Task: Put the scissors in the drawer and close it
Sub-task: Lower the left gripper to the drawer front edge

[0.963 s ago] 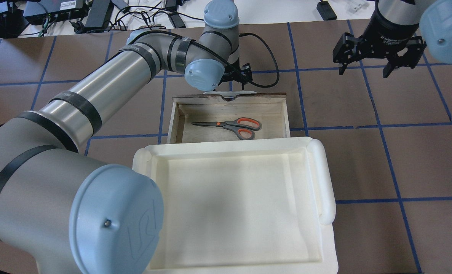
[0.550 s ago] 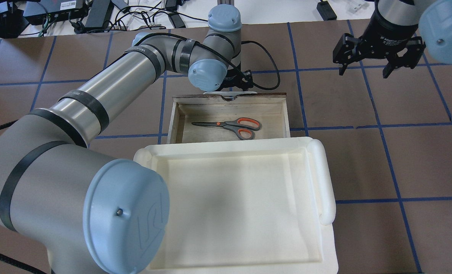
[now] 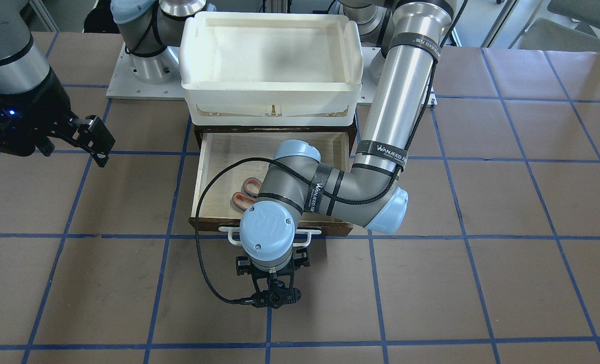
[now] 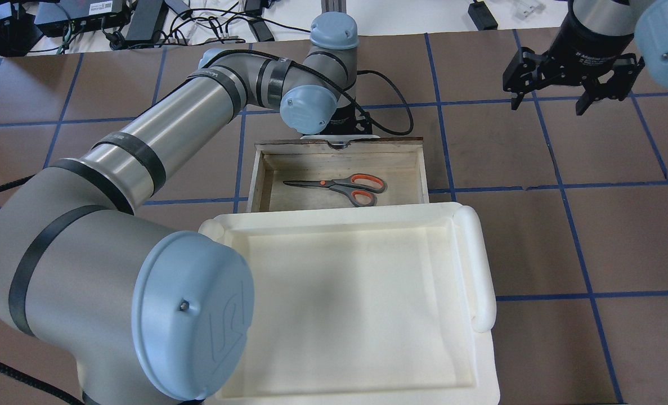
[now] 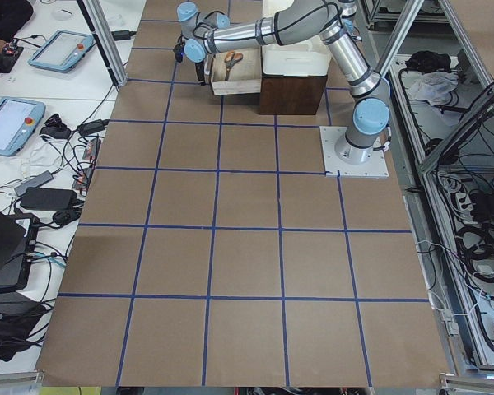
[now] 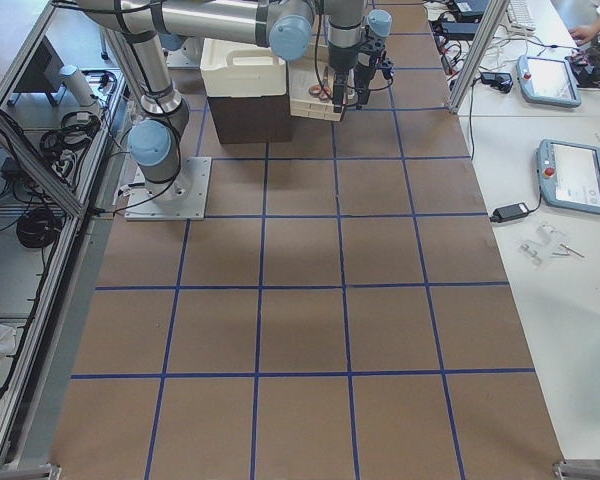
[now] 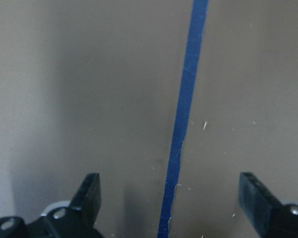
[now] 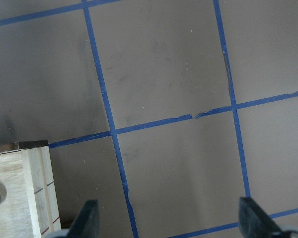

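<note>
The scissors, with dark blades and orange-lined loops, lie flat inside the open wooden drawer. Their loops also show in the front view. My left gripper is open and empty. It points down at the table just outside the drawer's dark front, by the white wire handle, and its wrist hides the fingers from above. My right gripper is open and empty, raised over the table to the far right of the drawer.
A large white plastic tray sits on top of the dark cabinet that holds the drawer. A black cable loops from the left wrist over the table. Blue tape lines cross the brown tabletop.
My left wrist has shifted slightly right and closer to the drawer's handle. My right gripper has drifted a little to the right. Scissors and drawer have not moved.
</note>
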Robot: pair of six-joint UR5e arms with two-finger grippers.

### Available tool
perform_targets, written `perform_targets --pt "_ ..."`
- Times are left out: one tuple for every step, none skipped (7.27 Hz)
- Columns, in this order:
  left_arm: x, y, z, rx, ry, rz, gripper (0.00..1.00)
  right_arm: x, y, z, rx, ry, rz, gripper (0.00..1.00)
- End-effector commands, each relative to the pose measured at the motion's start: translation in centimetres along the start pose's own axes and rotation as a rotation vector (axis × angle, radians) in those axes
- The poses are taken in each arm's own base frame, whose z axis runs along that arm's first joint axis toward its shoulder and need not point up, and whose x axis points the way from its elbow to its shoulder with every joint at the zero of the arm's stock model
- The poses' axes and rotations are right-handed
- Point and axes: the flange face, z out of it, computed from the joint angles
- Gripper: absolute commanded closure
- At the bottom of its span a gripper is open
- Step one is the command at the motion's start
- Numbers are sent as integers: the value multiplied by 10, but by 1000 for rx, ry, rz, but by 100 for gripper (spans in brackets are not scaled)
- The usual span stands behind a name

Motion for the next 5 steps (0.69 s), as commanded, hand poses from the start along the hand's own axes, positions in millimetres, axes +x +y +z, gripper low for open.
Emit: perform_targets --pt "-1 4 -1 -14 -8 3 0 0 2 -2 0 -2 8 0" --pt "2 9 -6 -24 -12 9 0 -2 4 -4 3 -3 8 0" --pt "3 13 -13 -23 -12 13 0 -2 4 -5 4 -3 27 0" --pt "6 18 -22 -20 -4 16 0 -2 4 -5 4 -3 27 0" --pt "7 27 -40 -20 9 22 0 -2 4 -5 4 -3 27 0"
